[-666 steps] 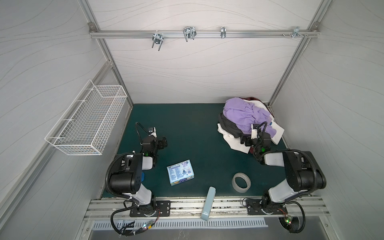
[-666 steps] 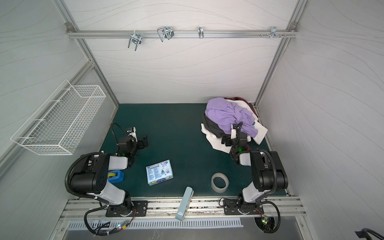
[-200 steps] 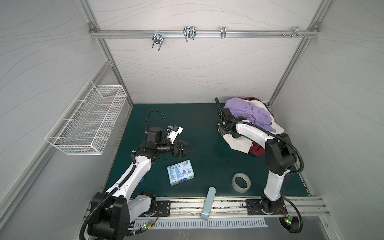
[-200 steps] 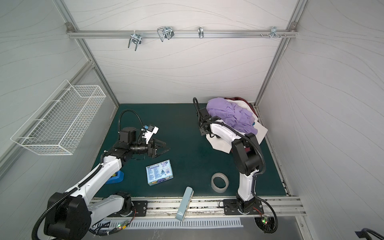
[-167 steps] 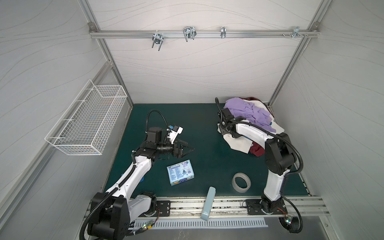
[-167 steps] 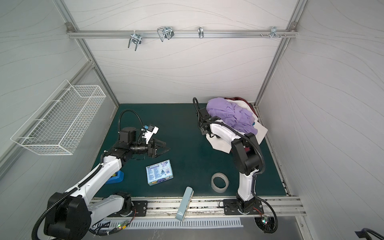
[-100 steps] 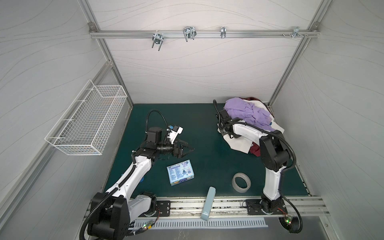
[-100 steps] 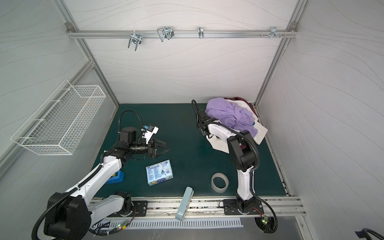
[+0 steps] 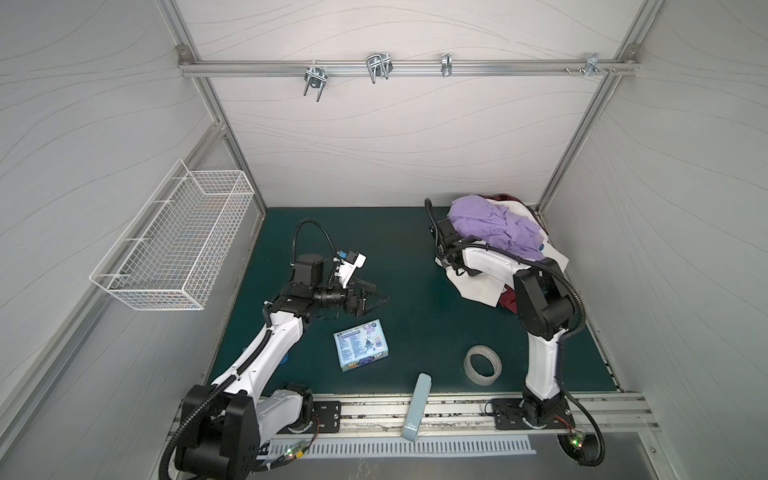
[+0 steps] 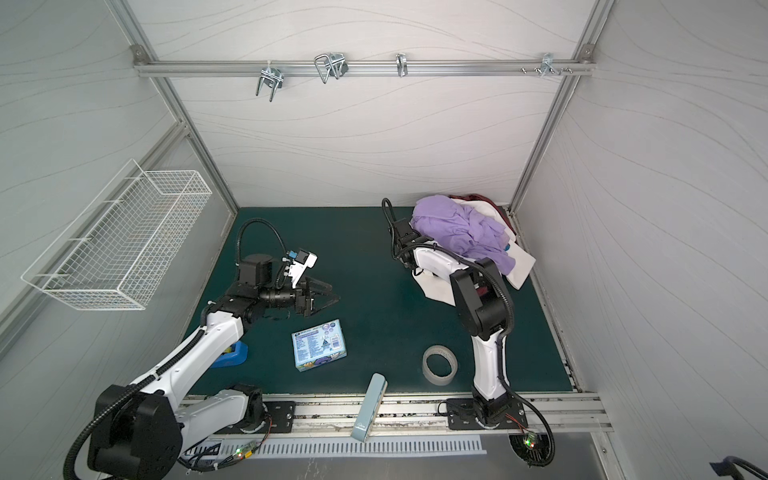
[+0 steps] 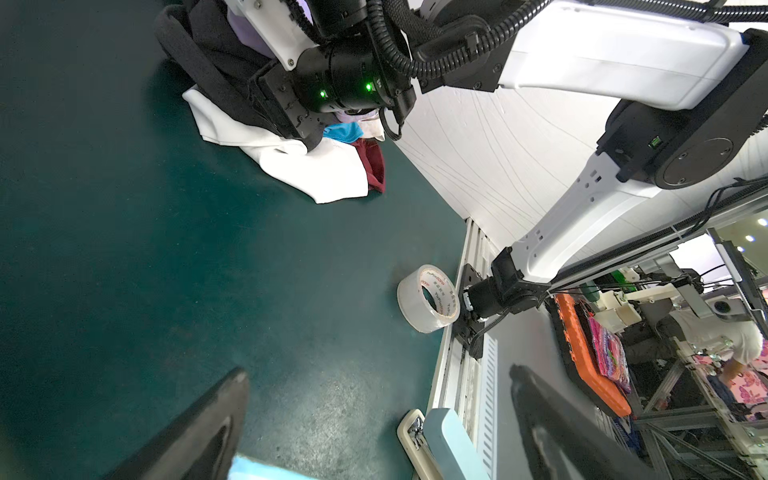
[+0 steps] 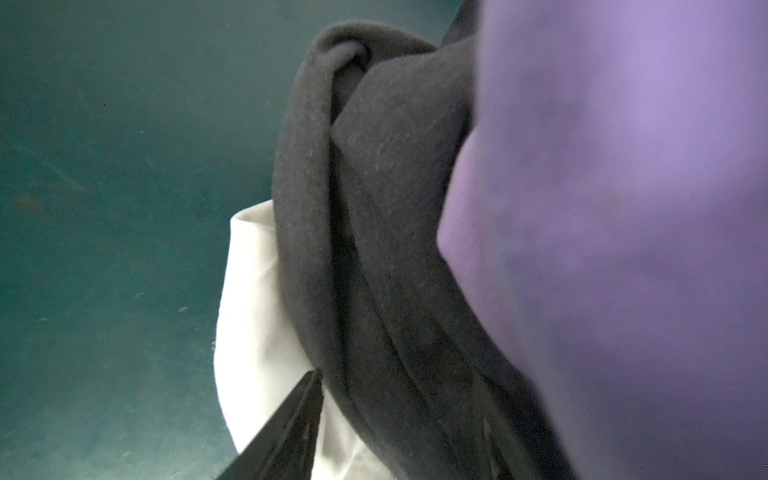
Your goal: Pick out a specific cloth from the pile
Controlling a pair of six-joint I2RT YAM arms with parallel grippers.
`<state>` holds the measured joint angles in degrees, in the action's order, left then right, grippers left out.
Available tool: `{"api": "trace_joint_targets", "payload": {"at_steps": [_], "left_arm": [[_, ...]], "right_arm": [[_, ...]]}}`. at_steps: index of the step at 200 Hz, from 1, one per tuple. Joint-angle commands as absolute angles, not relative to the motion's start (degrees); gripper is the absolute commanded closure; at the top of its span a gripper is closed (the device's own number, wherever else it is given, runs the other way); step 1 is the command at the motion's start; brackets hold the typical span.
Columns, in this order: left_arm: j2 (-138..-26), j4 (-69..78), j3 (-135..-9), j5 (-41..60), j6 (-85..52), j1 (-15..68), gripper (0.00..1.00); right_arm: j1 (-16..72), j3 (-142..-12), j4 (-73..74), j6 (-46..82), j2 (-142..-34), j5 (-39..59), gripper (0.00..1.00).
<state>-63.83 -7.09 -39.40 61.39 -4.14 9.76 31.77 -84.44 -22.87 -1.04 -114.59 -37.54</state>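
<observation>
**At pile [image 9: 494,224] edge: cloth [image 12: 374,208] betw. my fingers [image 12: 291,424]**

Right claw [image 12: 395,386] straddles charcoal fold, under lilac garment [image 12: 623,208], over white cloth [image 12: 257,311]; fold runs straight ahead of me. Clenched or not, I cannot tell. Left claw [image 9: 379,292] released, well apart.

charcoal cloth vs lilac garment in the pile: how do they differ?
The cloth is dark charcoal, the lilac garment pale purple. The lilac garment crowns the pile; the cloth sits below it at the edge. The cloth looks thick and fuzzy, the lilac garment thinner. Both are crumpled fabric.
</observation>
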Motion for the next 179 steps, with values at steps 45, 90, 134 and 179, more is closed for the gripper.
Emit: {"api": "trace_joint_targets", "payload": {"at_steps": [45, 90, 134, 179], "left_arm": [[-64.2, -6.8, -41.1, 62.7, -2.6, 9.8, 0.01], [-64.6, -6.8, -41.2, 62.7, -2.4, 9.8, 0.01], [-64.9, -6.8, -41.4, 62.7, -2.5, 9.8, 0.01], [-65.0, -6.8, -41.4, 62.7, -2.2, 9.8, 0.01]], "right_arm": [[30.6, -87.6, -20.2, -3.5, -119.6, -40.7, 0.36], [29.2, -88.3, -19.3, -4.0, -120.8, -42.2, 0.28], [28.3, -88.2, -18.9, -4.2, -121.6, -42.1, 0.36], [28.1, -88.4, -19.9, -3.5, -122.1, -41.8, 0.77]]}}
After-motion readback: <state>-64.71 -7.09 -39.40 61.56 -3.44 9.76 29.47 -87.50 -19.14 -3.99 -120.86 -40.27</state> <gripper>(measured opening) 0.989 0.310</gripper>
